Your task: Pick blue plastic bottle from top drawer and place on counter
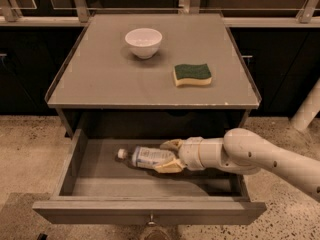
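Note:
The blue plastic bottle point(146, 157) lies on its side in the open top drawer point(95, 171), white cap pointing left. My gripper point(169, 156) reaches into the drawer from the right. Its two tan fingers point(168, 167) sit on either side of the bottle's right end, closed against it. The bottle rests on the drawer floor. The counter point(110, 81) is the flat grey-brown top above the drawer.
A white bowl point(143, 42) stands at the back of the counter. A green and yellow sponge point(192, 74) lies to its right. The drawer's front panel has a small knob point(151, 218). Dark cabinets flank the unit, over a speckled floor.

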Controlling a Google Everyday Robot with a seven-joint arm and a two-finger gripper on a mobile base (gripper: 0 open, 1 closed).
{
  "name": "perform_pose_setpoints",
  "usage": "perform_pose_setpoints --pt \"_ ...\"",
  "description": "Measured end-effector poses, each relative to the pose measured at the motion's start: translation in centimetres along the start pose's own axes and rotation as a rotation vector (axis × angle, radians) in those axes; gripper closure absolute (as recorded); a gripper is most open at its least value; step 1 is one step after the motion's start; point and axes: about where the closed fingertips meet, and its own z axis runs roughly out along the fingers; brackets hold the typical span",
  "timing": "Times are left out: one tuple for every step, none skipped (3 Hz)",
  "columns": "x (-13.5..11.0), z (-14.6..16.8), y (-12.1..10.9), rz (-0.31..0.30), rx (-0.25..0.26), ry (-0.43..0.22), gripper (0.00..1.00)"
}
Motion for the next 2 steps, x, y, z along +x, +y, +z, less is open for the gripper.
perform_pose_setpoints --pt "-2.1 -1.9 1.9 0.031 -0.019 0.036 1.00" --pt "-6.3 -4.4 3.4 0.020 -0.011 0.105 1.00"
